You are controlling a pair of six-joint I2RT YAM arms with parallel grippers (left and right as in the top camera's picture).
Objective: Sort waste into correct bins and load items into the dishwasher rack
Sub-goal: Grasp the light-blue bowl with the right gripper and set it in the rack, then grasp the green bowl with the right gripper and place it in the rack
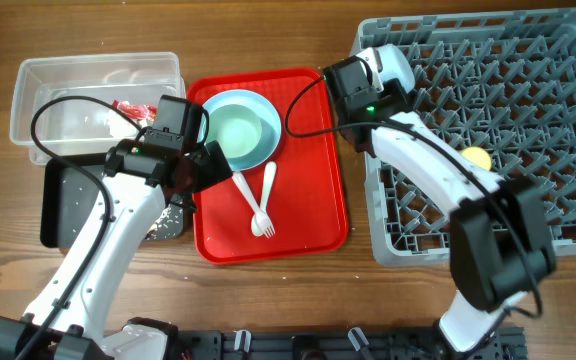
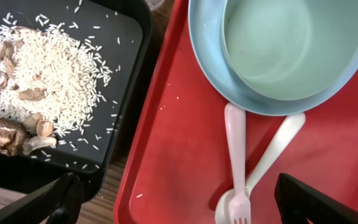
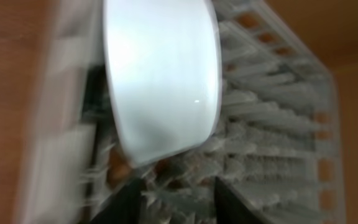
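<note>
The pale-blue plate point(image 1: 264, 152) lies on the flat red tray point(image 1: 308, 200) with a pale bowl point(image 1: 238, 128) in it. The white fork point(image 1: 251, 200) and spoon point(image 1: 267, 192) lie just in front. My left gripper point(image 1: 200, 166) is open and empty over the tray's left edge. In the left wrist view its jaws point(image 2: 188, 202) straddle the tray edge near the fork point(image 2: 236, 149) and spoon point(image 2: 281, 143). My right gripper point(image 1: 372, 72) is open at the grey rack's point(image 1: 528, 120) far-left corner, just below a white bowl point(image 3: 160, 74) standing on edge among the pegs. A yellow cup point(image 1: 477, 157) sits in the rack.
The clear tub point(image 1: 38, 90) at the far left holds the red-and-white wrapper point(image 1: 133, 107). The black tray point(image 2: 123, 56) beside the red tray holds white rice and brown food scraps point(image 2: 17, 93). The right wrist view is blurred.
</note>
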